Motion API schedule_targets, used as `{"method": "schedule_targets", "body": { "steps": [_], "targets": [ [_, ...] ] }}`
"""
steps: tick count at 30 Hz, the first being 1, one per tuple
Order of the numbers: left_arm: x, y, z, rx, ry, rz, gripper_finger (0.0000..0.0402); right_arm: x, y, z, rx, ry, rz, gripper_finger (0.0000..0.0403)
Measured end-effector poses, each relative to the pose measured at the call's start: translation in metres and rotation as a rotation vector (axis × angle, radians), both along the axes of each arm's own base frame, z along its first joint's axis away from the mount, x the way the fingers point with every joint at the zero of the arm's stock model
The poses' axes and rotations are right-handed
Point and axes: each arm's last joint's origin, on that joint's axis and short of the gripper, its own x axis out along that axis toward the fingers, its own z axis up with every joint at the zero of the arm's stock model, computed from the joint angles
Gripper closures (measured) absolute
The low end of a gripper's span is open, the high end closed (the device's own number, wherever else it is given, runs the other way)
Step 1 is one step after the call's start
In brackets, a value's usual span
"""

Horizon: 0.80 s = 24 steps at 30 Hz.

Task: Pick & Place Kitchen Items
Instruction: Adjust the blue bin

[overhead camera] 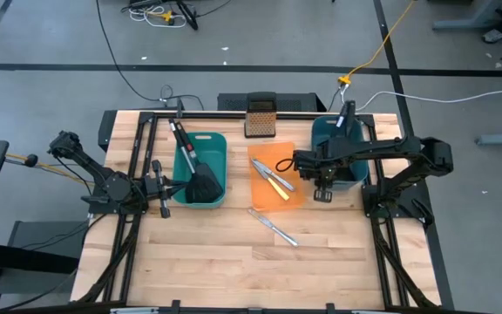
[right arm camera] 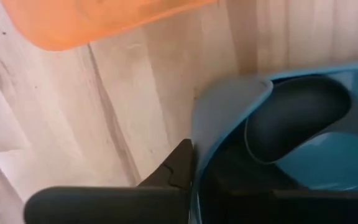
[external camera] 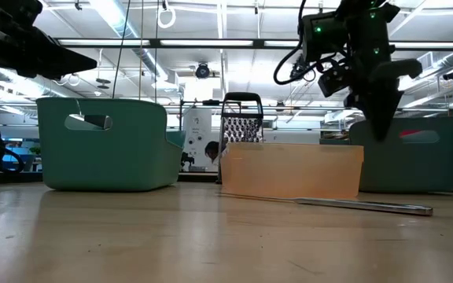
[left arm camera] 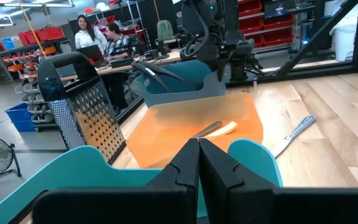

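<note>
Two black spatulas (overhead camera: 200, 181) lie in the left teal bin (overhead camera: 220, 139). A black ladle (right arm camera: 294, 121) lies in the right teal bin (overhead camera: 357, 174), its handle (overhead camera: 345, 118) leaning on the bin's far rim. A silver knife (overhead camera: 271, 169) and the yellow-handled knife (overhead camera: 279, 192) lie in the orange tray (overhead camera: 296, 199). A second silver knife (overhead camera: 274, 227) lies on the table, near of the tray. My left gripper (overhead camera: 162, 187) is shut and empty beside the left bin's left wall. My right gripper (overhead camera: 323, 190) is shut on the right bin's rim, pointing down at its near left corner (right arm camera: 229, 93).
The dark box grater (overhead camera: 261, 118) stands at the table's far edge between the bins. Bare wood lies near of the loose knife (external camera: 368, 206) and between the tray (right arm camera: 104, 18) and the right bin. People sit in the room beyond the table (left arm camera: 98, 34).
</note>
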Motion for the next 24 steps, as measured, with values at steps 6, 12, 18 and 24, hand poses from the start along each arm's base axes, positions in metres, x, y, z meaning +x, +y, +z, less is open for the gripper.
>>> {"method": "schedule_targets", "body": {
  "steps": [6, 12, 18, 24],
  "targets": [
    [0.0000, 0.0000, 0.0000, 0.000, 0.000, 0.000, 0.0386, 0.0003, 0.0013, 0.0001, 0.035, -0.006, -0.077, 0.0377],
    [0.0000, 0.0000, 0.0001, 0.000, -0.001, 0.000, 0.0386, 0.0009, 0.0035, 0.0002, 0.066, -0.012, -0.126, 0.0376],
    [0.0000, 0.0000, 0.0000, 0.000, 0.000, 0.000, 0.0386, 0.0023, 0.0075, 0.0002, 0.083, -0.020, -0.134, 0.0375],
    [0.0000, 0.0000, 0.0000, 0.000, 0.000, 0.000, 0.0386, 0.0031, 0.0084, 0.0003, 0.110, -0.029, -0.128, 0.0350]
  ]
}}
